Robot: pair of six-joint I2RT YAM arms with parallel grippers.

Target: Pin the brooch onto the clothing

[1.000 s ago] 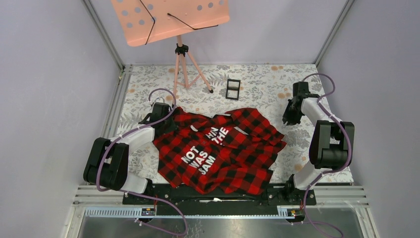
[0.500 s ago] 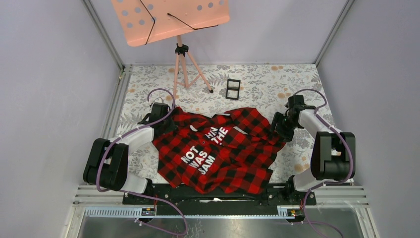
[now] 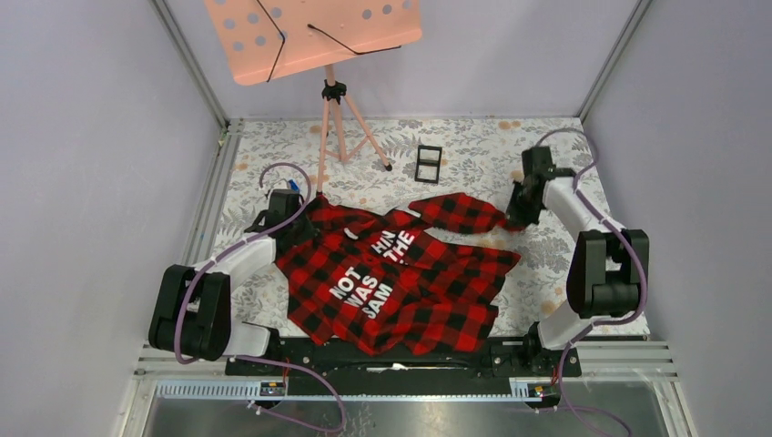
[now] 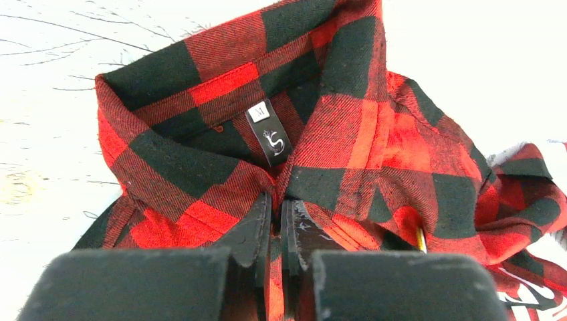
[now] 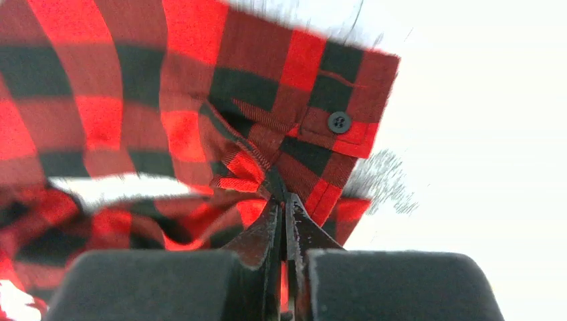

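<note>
Scene: a red-and-black check shirt [image 3: 401,273] with white block letters lies on a floral table [image 3: 473,155], between the two arms.
Left gripper [image 4: 275,207]: its jaws are closed on a fold of shirt cloth just below the collar, near the black neck label [image 4: 267,134].
Left arm, change: the gripper has moved slightly left since a second ago and drawn the collar with it. Its pinch is unchanged.
Right gripper [image 5: 282,207]: its jaws are clamped tight on the edge of the sleeve cuff, beside a dark cuff button [image 5: 339,122].
Right arm, change: a second ago it hung over bare table, clear of the shirt. Half a second ago it reached the shirt's right edge.
Sleeve [image 3: 455,211], change: it was bunched against the body and is now drawn out toward the far right.
Brooch: cannot be made out in any view.
Background: a pink music stand [image 3: 314,32] and a small black frame [image 3: 428,163] stand behind the shirt.
</note>
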